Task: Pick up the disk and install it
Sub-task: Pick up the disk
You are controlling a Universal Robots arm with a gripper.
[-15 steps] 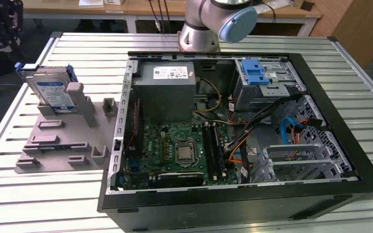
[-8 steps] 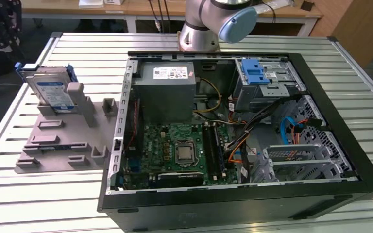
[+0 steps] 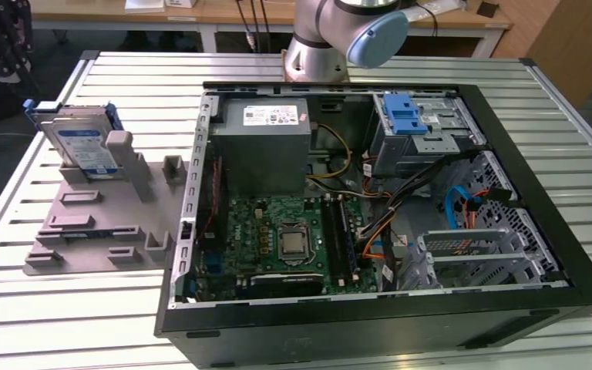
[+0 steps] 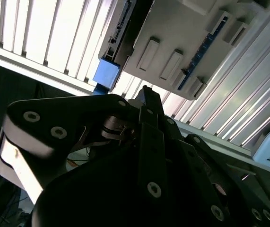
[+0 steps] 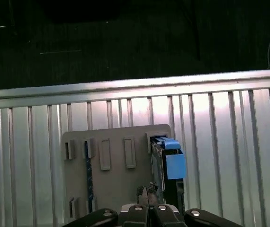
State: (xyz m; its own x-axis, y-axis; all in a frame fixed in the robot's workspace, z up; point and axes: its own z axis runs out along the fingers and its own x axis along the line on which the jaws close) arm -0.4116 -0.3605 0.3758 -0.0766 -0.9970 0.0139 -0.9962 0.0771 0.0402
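Observation:
The disk (image 3: 76, 143), silver-grey with a white-and-blue label and a blue carrier, stands on edge in a grey slotted holder (image 3: 90, 225) on the table, at the exterior view's left of the open computer case. In the first wrist view the disk (image 5: 164, 158) shows edge-on with its blue tab, and my gripper (image 5: 147, 192) hangs well above the holder (image 5: 111, 187), fingertips together and holding nothing. In the second wrist view the gripper (image 4: 147, 93) points toward the disk's blue tab (image 4: 107, 73) beside the holder (image 4: 182, 33).
The open computer case (image 3: 543, 231) lies on the ribbed metal table (image 3: 70, 308), with a blue-latched drive cage (image 3: 419, 123), a grey power supply (image 3: 265, 142) and the motherboard (image 3: 275, 239) inside. The arm's base (image 3: 322, 46) stands behind the case. A memory stick (image 5: 88, 172) sits in the holder.

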